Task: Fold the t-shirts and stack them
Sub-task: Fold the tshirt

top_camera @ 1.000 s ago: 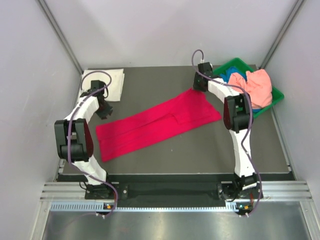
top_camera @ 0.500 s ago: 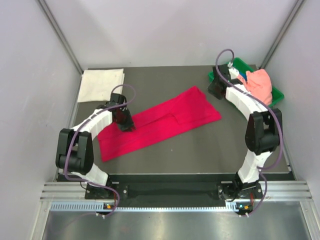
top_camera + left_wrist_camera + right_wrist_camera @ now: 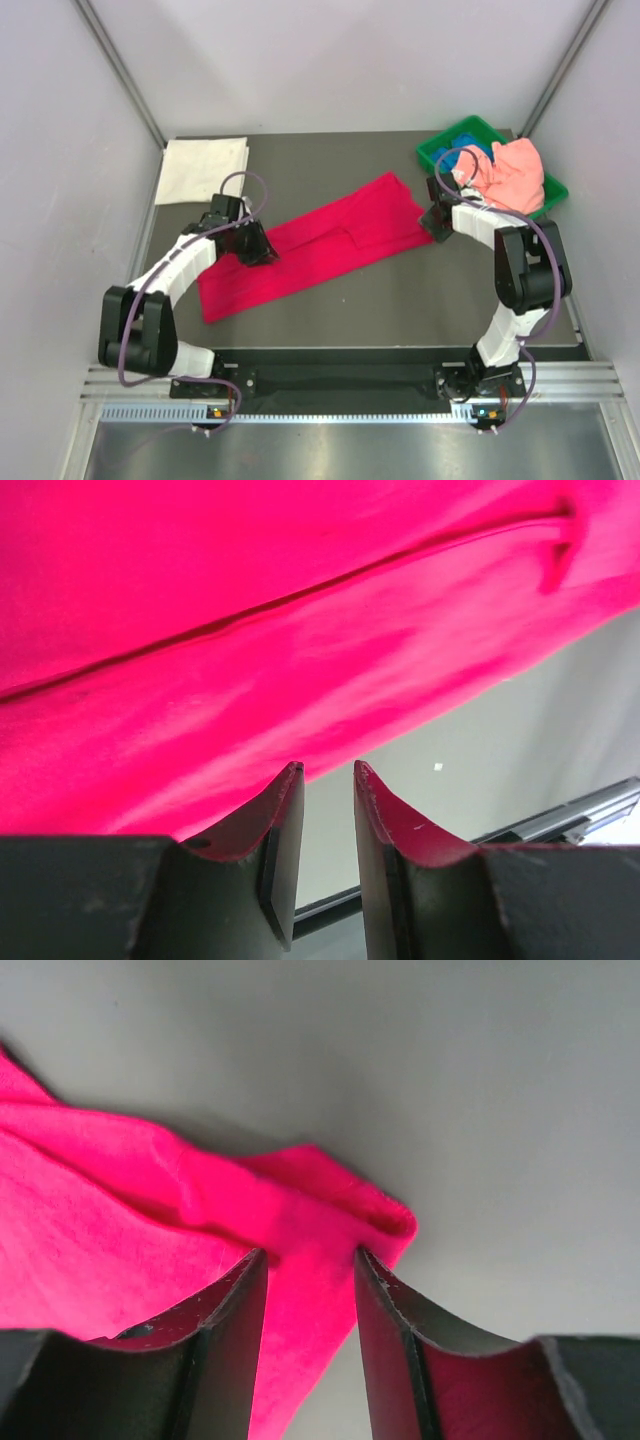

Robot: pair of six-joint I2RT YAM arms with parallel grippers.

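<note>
A long crimson-red cotton t-shirt (image 3: 320, 245) lies flat and folded into a narrow band, slanting across the middle of the dark grey matte table (image 3: 400, 300). A lengthwise fold line and a short sleeve hem crease its smooth surface.

The left gripper (image 3: 325, 770) hovers at the band's near left edge. Its black, wedge-shaped fingers stand a narrow gap apart. Bare table shows in that gap and no cloth is pinched; the shirt's edge runs just past the tips.

The right gripper (image 3: 308, 1253) is at the shirt's near right corner. Its fingers are parted wider, and the soft, fuzzy, rounded corner shows between them. It is not clamped, and I cannot tell whether the tips touch it.

A white t-shirt folded square (image 3: 203, 170) rests at the far left corner of the table. A crumpled salmon-pink shirt (image 3: 515, 172) and a blue one (image 3: 462, 157) are heaped in the green plastic bin (image 3: 440, 148) at the far right.
</note>
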